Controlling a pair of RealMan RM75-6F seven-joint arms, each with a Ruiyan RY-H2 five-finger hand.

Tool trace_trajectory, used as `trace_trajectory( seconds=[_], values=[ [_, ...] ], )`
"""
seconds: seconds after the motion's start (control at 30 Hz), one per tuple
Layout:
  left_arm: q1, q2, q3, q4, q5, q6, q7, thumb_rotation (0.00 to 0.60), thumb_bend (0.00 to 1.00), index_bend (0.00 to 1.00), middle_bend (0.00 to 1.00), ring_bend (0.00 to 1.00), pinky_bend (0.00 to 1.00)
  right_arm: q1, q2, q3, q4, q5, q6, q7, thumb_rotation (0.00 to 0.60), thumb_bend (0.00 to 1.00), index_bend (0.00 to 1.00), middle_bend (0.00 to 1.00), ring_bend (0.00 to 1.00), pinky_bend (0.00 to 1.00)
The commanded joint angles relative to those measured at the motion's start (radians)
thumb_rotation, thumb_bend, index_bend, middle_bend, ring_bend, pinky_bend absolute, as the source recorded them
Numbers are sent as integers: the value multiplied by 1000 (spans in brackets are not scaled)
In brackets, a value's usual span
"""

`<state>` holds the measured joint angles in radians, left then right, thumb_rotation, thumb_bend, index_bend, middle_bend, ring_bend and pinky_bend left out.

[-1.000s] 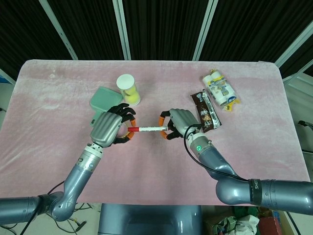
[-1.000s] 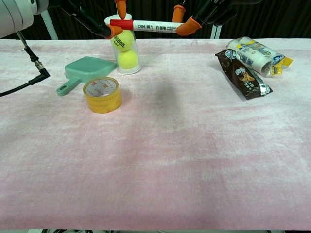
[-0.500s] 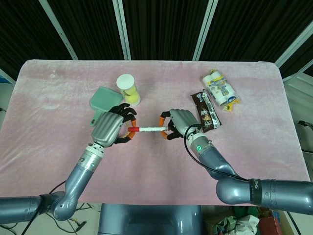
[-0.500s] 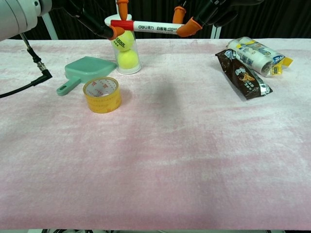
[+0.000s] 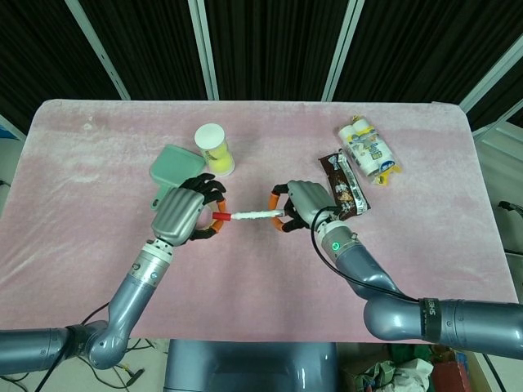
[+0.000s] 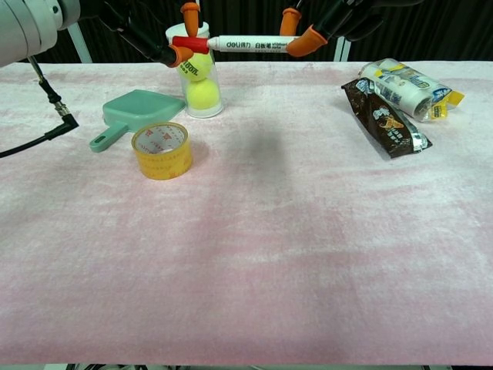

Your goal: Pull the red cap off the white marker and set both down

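The white marker (image 5: pixel 257 215) hangs level above the pink table (image 5: pixel 261 278), between my two hands. My right hand (image 5: pixel 304 204) pinches its white barrel (image 6: pixel 254 44) with orange fingertips (image 6: pixel 310 36). My left hand (image 5: pixel 185 214) pinches the red cap (image 5: pixel 219 216) at the marker's left end. In the chest view the red cap (image 6: pixel 190 44) sits slightly lower than the barrel, and a narrow white collar shows where they meet. The fingers of the left hand show in the chest view.
A clear tube of tennis balls (image 6: pixel 200 81) stands behind the marker. A green dustpan (image 6: pixel 139 110) and a yellow tape roll (image 6: pixel 161 149) lie at the left. A brown snack bar (image 6: pixel 385 116) and a white packet (image 6: pixel 404 87) lie at the right.
The barrel has slid right with my right hand, away from the cap. The cap stays in my left hand and now sits a little askew from the barrel.
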<state>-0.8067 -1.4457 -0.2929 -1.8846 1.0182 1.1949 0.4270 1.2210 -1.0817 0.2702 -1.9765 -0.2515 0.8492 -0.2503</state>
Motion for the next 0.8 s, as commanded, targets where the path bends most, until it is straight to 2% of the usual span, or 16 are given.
trace_trajectory(
  seconds=[0.03, 0.57, 0.73, 0.8],
  values=[
    [-1, -2, 1, 5, 10, 5, 1, 600, 382, 585, 316, 148, 234, -2, 5, 0, -2, -1, -3, 2, 600, 484, 842, 1000, 1000, 979],
    [58, 46, 13, 22, 62, 41, -81, 600, 382, 585, 315, 148, 233, -37, 39, -32, 10, -23, 0, 1, 600, 486, 845, 1000, 1000, 979],
    [98, 74, 48, 42, 97, 42, -136, 600, 376, 570, 314, 148, 231, -67, 67, -46, 15, -36, -5, 13, 600, 486, 845, 1000, 1000, 979],
    [124, 90, 84, 63, 135, 35, -179, 600, 371, 566, 314, 148, 230, -91, 76, -57, 18, -52, -1, 24, 600, 486, 845, 1000, 1000, 979]
  ],
)
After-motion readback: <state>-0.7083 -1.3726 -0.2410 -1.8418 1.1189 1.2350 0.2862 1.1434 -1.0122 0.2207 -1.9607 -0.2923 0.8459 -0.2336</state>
